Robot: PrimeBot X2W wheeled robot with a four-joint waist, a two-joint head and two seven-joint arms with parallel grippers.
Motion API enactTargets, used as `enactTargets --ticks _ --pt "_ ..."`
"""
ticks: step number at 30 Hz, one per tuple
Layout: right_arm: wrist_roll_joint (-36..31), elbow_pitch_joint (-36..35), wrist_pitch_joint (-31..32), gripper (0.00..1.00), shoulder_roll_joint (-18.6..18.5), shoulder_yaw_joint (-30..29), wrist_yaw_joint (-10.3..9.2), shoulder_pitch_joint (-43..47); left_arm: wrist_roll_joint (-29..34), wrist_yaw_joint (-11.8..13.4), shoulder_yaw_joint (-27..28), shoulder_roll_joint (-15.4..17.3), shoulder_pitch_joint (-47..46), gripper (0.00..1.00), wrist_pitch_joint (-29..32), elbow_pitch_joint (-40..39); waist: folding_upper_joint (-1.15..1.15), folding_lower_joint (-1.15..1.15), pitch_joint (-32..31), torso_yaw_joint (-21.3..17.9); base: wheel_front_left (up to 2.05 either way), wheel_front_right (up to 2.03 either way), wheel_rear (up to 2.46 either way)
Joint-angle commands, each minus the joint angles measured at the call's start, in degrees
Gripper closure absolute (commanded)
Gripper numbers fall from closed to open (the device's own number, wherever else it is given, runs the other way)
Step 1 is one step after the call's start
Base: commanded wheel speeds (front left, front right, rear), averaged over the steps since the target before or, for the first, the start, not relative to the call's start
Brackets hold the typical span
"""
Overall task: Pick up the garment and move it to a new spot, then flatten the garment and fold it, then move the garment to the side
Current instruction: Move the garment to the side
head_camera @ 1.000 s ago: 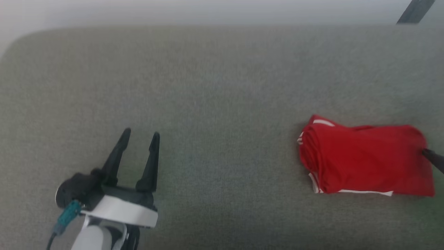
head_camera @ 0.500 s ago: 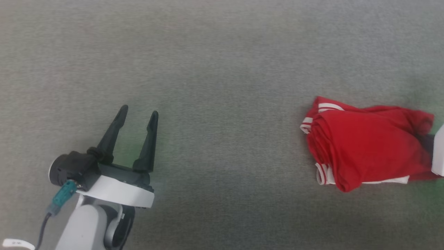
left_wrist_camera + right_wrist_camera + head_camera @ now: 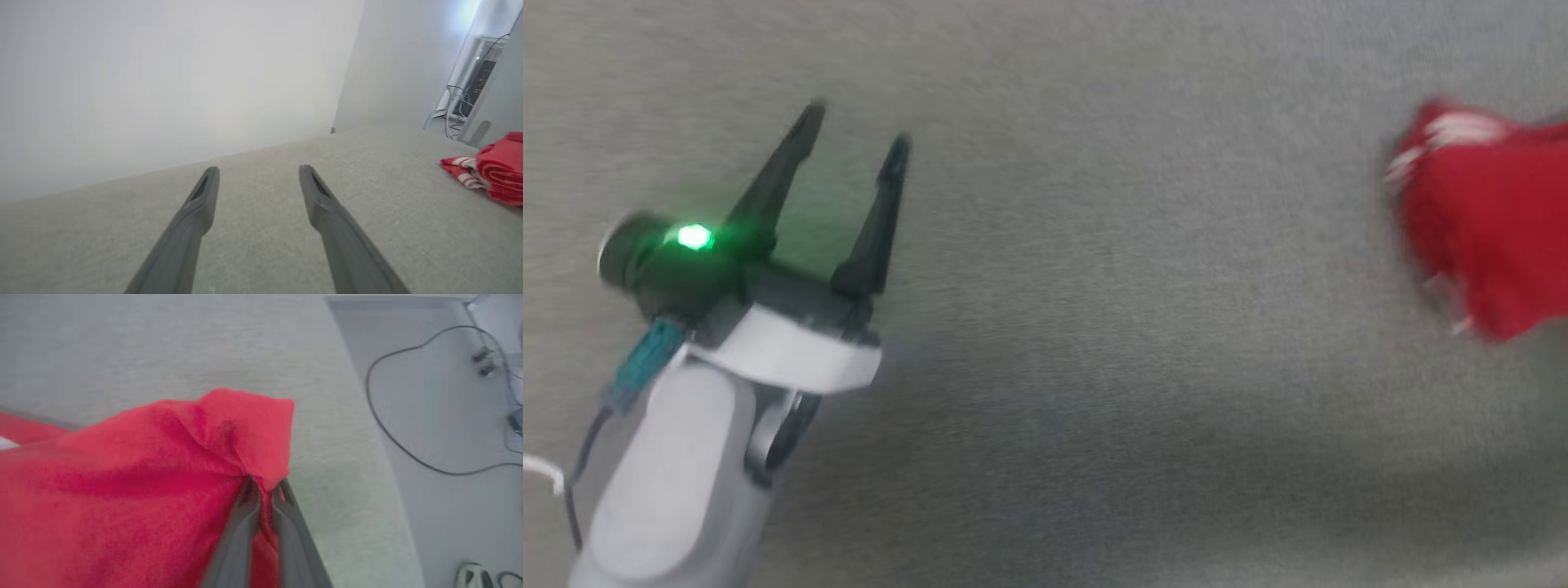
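Note:
The garment point(image 3: 1486, 220), a red jersey with white stripe trim, sits folded and blurred at the right edge of the head view on the grey-green cushion point(image 3: 1094, 327). In the left wrist view the garment point(image 3: 496, 169) lies far to the right. My right gripper point(image 3: 264, 489) is shut on a bunched corner of the garment point(image 3: 143, 477), which is lifted and drapes leftward from its fingers. Far from the fabric, my left gripper point(image 3: 854, 131) is open with nothing between its fingers point(image 3: 204, 192).
In the right wrist view the cushion's right edge point(image 3: 367, 437) drops to a pale floor with a dark cable point(image 3: 392, 433) and a shoe point(image 3: 474, 575). A white wall point(image 3: 163, 81) rises behind the cushion, with equipment point(image 3: 470, 94) at the far right.
The head camera has tilted and turned, so the whole picture has shifted. The garment's right end is now bunched and lifted in the right gripper. The left gripper stays open.

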Motion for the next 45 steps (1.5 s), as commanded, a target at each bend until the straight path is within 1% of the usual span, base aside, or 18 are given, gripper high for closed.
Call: enactTargets --ticks 1,4,6,11,12,14,15,19,22,23,25,28,31,36,41,45 --pt "-1.83 2.16 -2.06 1.0 -0.67 -2.23 -0.1 -2.08 0.24 -0.09 -1.25 0.61 -2.83 0.0 -0.27 -0.42 0.0 0.0 3.75 -3.04 0.0 0.0 0.0" --pt "-6.03 6.85 -6.49 1.0 -1.03 -7.05 -0.09 -5.7 0.38 -0.09 -3.69 1.84 -7.66 0.0 -0.26 -0.78 0.0 0.0 5.92 -3.88 0.0 0.0 0.0" --pt "-9.06 10.47 -9.48 1.0 -1.44 -8.62 -0.09 -7.91 -0.09 -0.09 -4.8 2.24 -10.69 0.0 -0.26 -0.99 0.0 0.0 7.34 -4.19 0.0 0.0 0.0" --pt "-15.58 17.45 -15.76 1.0 -0.27 -12.66 -0.09 -14.5 -0.3 -0.09 -7.21 3.73 -17.21 0.0 -0.27 -1.74 0.0 0.0 10.59 -4.88 0.0 0.0 0.0" --pt "-15.58 17.45 -15.76 1.0 -0.27 -12.66 -0.09 -14.5 -0.3 -0.09 -7.21 3.73 -17.21 0.0 -0.27 -1.74 0.0 0.0 10.59 -4.88 0.0 0.0 0.0" --pt "-19.21 21.06 -19.57 1.0 0.76 -14.1 -0.09 -18.47 -0.21 -0.09 -7.97 4.66 -19.83 0.0 -0.27 -2.05 0.0 0.0 12.08 -5.21 0.0 0.0 0.0" --pt "-20.17 22.18 -20.48 1.0 1.17 -14.19 -0.09 -19.61 -0.27 -0.09 -8.08 4.97 -20.5 0.0 -0.27 -2.16 0.0 0.0 12.58 -5.34 0.0 0.0 0.0" --pt "-22.9 26.78 -23.26 1.0 2.44 -13.96 -0.09 -23.87 -0.25 -0.09 -8.34 6.2 -21.96 0.0 -0.27 -2.41 0.0 0.0 13.81 -5.59 0.0 0.0 0.0" --pt "-24.99 29.81 -25.37 1.0 2.74 -13.43 -0.09 -25.8 -0.17 -0.09 -8.15 6.59 -21.73 0.0 -0.27 -1.92 0.0 0.0 13.99 -5.59 0.0 0.0 0.0" --pt "-25.52 30.7 -26.04 0.7 2.85 -13.2 -0.09 -26.26 -0.14 -0.09 -8.12 6.6 -21.4 0.0 -0.26 -1.81 0.0 0.0 13.86 -5.54 0.0 0.0 0.0" --pt "-26.17 32.45 -27.48 0.0 2.91 -12.75 -0.09 -27.17 -0.18 -0.09 -7.96 6.32 -20.54 0.0 -0.27 -1.67 0.0 0.0 13.24 -5.31 0.0 0.0 0.0" --pt "-26.63 33.95 -29.49 0.0 2.63 -11.0 -0.09 -27.68 -0.43 -0.09 -7.24 5.5 -19.11 0.0 -0.27 -1.39 0.0 0.0 11.51 -4.88 0.0 0.0 0.0" --pt "-26.99 33.98 -30.44 0.0 2.49 -6.22 -0.09 -27.04 -0.34 -0.09 -6.31 4.87 -16.93 0.0 -0.27 -1.1 0.0 0.0 8.75 -4.36 0.0 0.0 0.0" --pt "-24.47 32.15 -31.25 0.0 3.14 2.69 -0.09 -25.75 -0.54 -0.09 -4.16 2.94 -11.42 0.0 -0.27 -0.11 0.0 0.0 2.87 -2.81 0.0 0.0 0.0" --pt "-19.86 29.23 -32.63 0.0 6.03 10.15 -0.09 -21.52 -1.0 -0.09 -2.21 0.41 -4.44 0.0 -0.27 1.88 0.0 0.0 -4.35 -0.1 0.0 0.0 0.0" --pt "-17.11 26.74 -35.42 0.0 7.2 14.39 -0.09 -15.96 -0.97 -0.09 -0.89 -1.54 1.13 0.0 -0.26 3.74 0.0 0.0 -9.62 2.41 0.0 0.0 0.0"
